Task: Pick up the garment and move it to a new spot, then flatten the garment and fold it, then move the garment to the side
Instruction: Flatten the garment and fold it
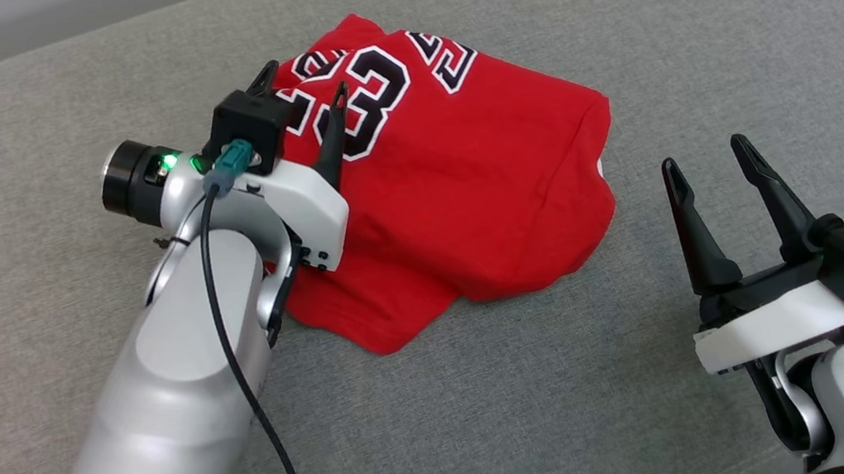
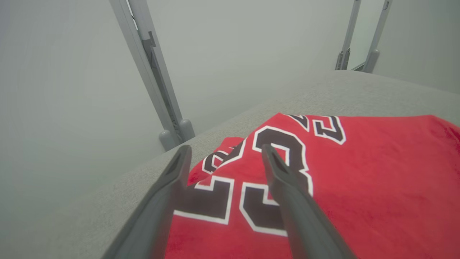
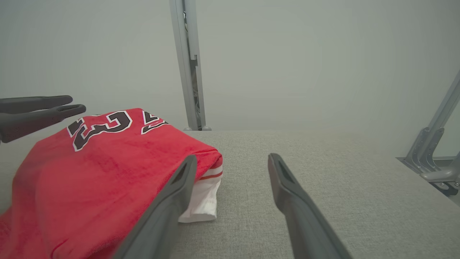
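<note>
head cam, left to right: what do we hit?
left gripper, jaws open over the numbers at the shirt's left end → red shirt → right gripper, jaws open, apart from the shirt

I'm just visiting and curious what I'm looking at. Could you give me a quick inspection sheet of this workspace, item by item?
Surface: grey fabric surface, broad and flat.
Job's things: red jersey with black-and-white numbers, lying in a rumpled heap; a white part shows at one edge.
Clutter: nothing seen.
End effectors: left end effector open over the jersey's numbers, holding nothing; right end effector open beside the jersey, over the fabric, holding nothing.
Cables: black cable hangs from a teal plug behind the left end effector.
Surroundings: pale wall and grey metal posts beyond the surface.
</note>
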`<state>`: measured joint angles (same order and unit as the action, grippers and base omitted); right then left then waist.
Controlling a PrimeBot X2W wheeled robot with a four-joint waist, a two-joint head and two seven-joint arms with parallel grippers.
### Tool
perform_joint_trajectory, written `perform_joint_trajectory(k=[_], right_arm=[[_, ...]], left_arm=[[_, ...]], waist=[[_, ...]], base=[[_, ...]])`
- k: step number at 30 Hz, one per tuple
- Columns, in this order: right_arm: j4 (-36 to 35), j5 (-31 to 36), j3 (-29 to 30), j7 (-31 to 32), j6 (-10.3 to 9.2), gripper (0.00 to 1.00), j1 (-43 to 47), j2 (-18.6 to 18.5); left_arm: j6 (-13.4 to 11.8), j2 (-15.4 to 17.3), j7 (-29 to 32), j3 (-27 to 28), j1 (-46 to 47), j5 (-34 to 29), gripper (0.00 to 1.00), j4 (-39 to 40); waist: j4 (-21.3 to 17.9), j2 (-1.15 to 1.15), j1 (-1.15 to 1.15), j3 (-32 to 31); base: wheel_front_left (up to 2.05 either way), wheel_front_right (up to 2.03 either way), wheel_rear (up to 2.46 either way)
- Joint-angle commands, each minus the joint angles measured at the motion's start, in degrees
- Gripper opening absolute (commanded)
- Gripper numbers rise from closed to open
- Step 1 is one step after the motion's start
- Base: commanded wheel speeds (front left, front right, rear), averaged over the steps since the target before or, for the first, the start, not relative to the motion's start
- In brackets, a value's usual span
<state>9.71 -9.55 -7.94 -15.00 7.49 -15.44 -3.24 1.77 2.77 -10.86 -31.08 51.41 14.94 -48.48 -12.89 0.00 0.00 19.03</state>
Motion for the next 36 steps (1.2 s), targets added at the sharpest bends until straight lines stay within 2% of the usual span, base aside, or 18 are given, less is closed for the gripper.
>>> perform_joint_trajectory(k=[1,6,7,8,9,19,24,27,36], right_arm=[[-0.2,0.0,-0.2,-0.4,0.01,1.00,-0.8,0.0],[-0.5,-0.2,-0.6,-0.4,0.01,1.00,-1.9,0.1],[-0.6,-0.2,-0.6,-0.4,0.01,1.00,-1.9,0.1],[-0.7,-0.2,-0.4,-0.4,0.01,1.00,-1.7,0.1],[-0.7,-0.2,-0.3,-0.4,0.01,1.00,-1.7,0.1],[-0.9,0.3,1.1,-0.3,0.01,1.00,-0.4,0.1],[-0.8,0.6,1.0,-0.4,0.01,1.00,0.1,0.1],[-0.4,0.6,1.2,-0.4,0.01,1.00,0.6,-0.4],[0.3,0.3,1.4,-0.3,0.01,1.00,3.0,-0.9]], left_arm=[[0.6,0.2,1.0,-0.7,1.4,0.4,1.00,-1.5],[1.8,0.2,5.6,-3.5,5.6,1.3,1.00,-7.7],[2.0,0.2,5.9,-3.9,6.2,1.4,0.92,-8.5],[2.2,0.2,5.3,-4.1,6.7,1.7,0.53,-8.9],[2.2,0.2,4.8,-4.4,7.2,1.8,0.00,-9.3],[1.7,0.5,-1.6,-3.9,9.1,3.4,0.00,-12.2],[-0.6,2.6,-3.9,-1.5,10.5,4.4,0.00,-10.9],[-2.5,4.8,-4.3,1.2,11.4,5.1,0.00,-6.8],[-6.8,12.7,-4.4,8.1,7.5,2.0,0.00,17.3]], waist=[[-0.7,0.00,0.00,0.6],[-1.9,0.00,0.00,1.3],[-2.0,0.00,0.00,1.3],[-2.0,0.00,0.00,1.4],[-2.0,0.00,0.00,1.4],[0.8,0.00,0.00,-0.6],[2.2,0.00,0.00,-2.6],[3.2,0.00,0.00,-3.8],[6.0,0.00,0.00,-8.2]], base=[[0.00,0.00,0.00],[0.00,0.00,0.00],[0.00,0.00,0.00],[0.00,0.00,0.00],[0.00,0.00,0.00],[0.00,0.00,0.00],[0.00,0.00,0.00],[0.00,0.00,0.00],[0.00,0.00,0.00]])
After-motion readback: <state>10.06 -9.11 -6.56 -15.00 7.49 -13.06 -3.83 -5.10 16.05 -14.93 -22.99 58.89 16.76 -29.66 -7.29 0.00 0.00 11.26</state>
